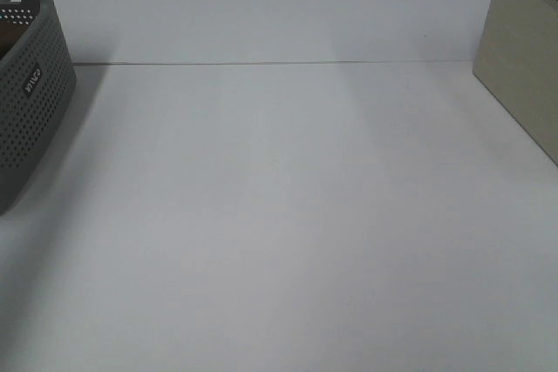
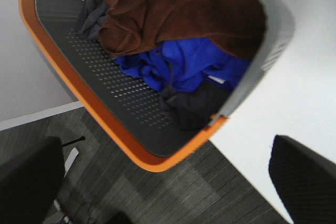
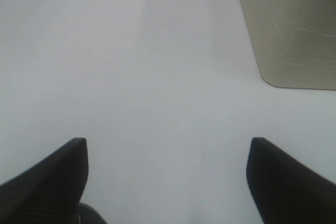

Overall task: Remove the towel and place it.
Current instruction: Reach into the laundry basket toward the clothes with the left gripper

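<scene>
The dark brown plush towel [image 2: 178, 9] lies bunched in the grey basket [image 2: 105, 93], on top of a blue cloth [image 2: 184, 66] and dark grey cloths [image 2: 197, 106]. The basket shows at the left edge of the exterior high view [image 1: 30, 102], where the towel is hidden. My left gripper [image 2: 168, 182] is open and empty, held above the basket's orange-rimmed end. My right gripper [image 3: 168, 177] is open and empty above the bare white table [image 3: 131, 77]. Neither gripper shows in the exterior high view.
A beige box [image 1: 523, 67] stands at the table's right edge; it also shows in the right wrist view [image 3: 289, 35]. The white table [image 1: 279, 215] spreads between basket and box. In the left wrist view, dark wood-look floor [image 2: 173, 198] lies beyond the table edge.
</scene>
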Robot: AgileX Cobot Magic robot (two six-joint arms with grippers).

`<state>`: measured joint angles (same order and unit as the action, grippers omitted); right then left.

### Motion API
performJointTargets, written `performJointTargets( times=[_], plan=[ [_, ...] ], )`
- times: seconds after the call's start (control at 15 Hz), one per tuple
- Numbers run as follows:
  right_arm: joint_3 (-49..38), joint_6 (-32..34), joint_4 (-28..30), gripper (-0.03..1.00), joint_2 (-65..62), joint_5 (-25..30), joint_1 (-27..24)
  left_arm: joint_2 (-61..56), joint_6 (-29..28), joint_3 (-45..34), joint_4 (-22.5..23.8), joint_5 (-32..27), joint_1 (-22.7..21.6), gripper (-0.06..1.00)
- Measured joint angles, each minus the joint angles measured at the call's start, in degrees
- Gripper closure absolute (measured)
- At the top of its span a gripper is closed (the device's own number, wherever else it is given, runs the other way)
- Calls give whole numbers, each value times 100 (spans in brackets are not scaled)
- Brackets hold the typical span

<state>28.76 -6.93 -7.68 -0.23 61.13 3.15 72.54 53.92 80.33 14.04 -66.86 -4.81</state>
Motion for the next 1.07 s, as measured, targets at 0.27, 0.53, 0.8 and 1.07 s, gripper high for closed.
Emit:
performJointTargets(
  times=[0.27, 0.53, 0.8, 1.07],
  plan=[
    [0, 0, 0, 17, 0, 0, 0, 2807, 464, 2057, 848, 69, -6, -4],
    [0, 0, 0, 17, 0, 0, 0, 4337, 922, 3209, 854, 275, -6, -4],
    [0, 0, 0, 17, 0, 0, 0, 5111, 1278, 3403, 825, 441, -34, -4],
    [0, 0, 0, 17, 0, 0, 0, 5529, 1438, 3403, 504, 716, -206, -4]
  ],
)
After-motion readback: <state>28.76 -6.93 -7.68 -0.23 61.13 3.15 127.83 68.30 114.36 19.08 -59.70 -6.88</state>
